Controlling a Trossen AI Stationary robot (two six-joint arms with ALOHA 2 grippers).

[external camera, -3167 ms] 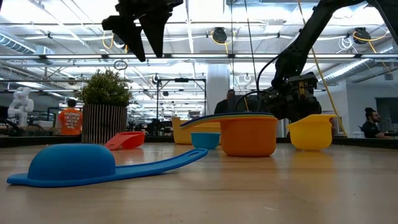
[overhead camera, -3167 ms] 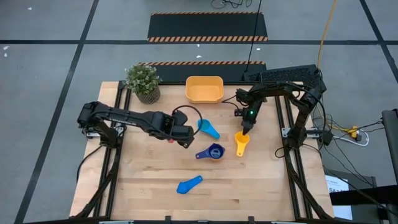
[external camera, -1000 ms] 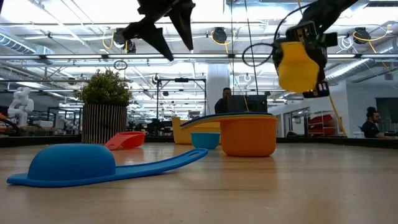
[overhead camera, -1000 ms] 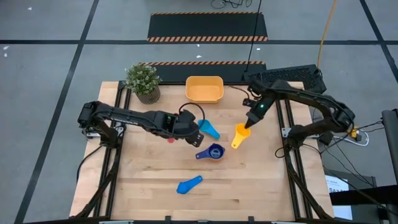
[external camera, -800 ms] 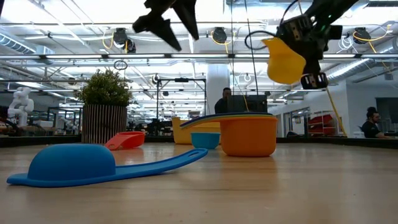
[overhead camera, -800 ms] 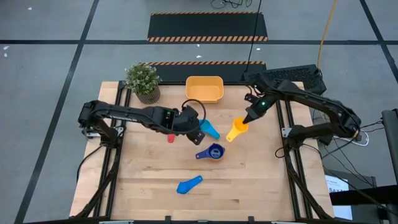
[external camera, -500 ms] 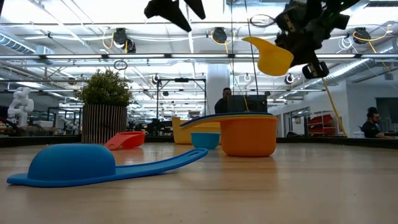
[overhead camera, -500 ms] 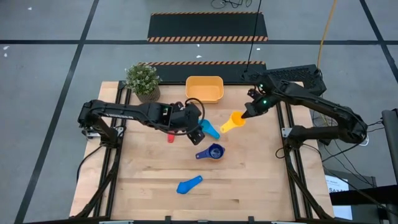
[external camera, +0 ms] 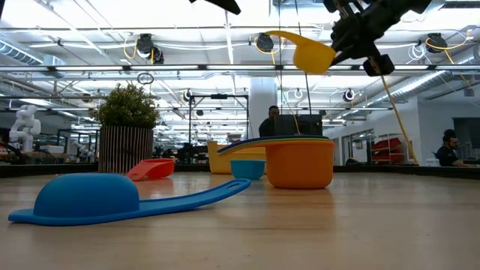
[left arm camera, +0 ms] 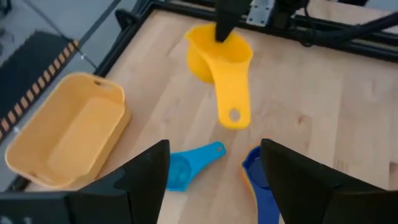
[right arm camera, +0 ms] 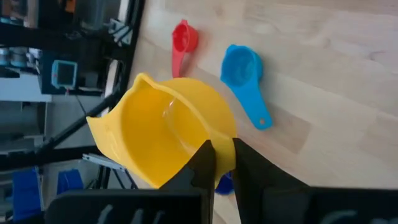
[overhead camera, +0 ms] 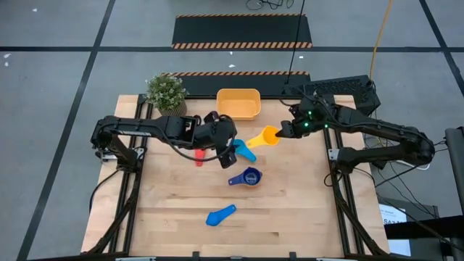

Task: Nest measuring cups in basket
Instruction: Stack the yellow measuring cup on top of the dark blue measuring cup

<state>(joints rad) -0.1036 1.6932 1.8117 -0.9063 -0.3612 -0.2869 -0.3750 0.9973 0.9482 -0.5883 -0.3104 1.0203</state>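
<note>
My right gripper (overhead camera: pixel 285 130) is shut on the yellow measuring cup (overhead camera: pixel 264 137), high over the table just right of the orange-yellow basket (overhead camera: pixel 238 104). My left gripper (left arm camera: pixel 214 186) stands open and empty, raised above the light blue cup (overhead camera: pixel 244 151). A red cup (overhead camera: pixel 199 158) lies on the wood beside it. A dark blue cup nested in an orange one rests at mid-table. Another light blue cup (overhead camera: pixel 221 214) lies bowl-down nearer the front edge. My right gripper pinches the wall of the yellow cup's bowl at the rim (right arm camera: pixel 198 142), on the side opposite the handle, between its two fingers. The fingers slant down from the table's right side. The cup is lifted clear, its handle (left arm camera: pixel 232 106) sticking out toward the left arm.
A small potted plant (overhead camera: pixel 166 94) stands at the far left corner, left of the basket. Bare wood lies along the near edge and at the right. Beyond the table, people show in the room (external camera: pixel 448 146).
My right gripper has risen and gone toward the table's left and far side, closer to the basket, turning as it went. The yellow cup went with it, higher, and swung so its handle points left. My left gripper has risen and rolled, staying open.
</note>
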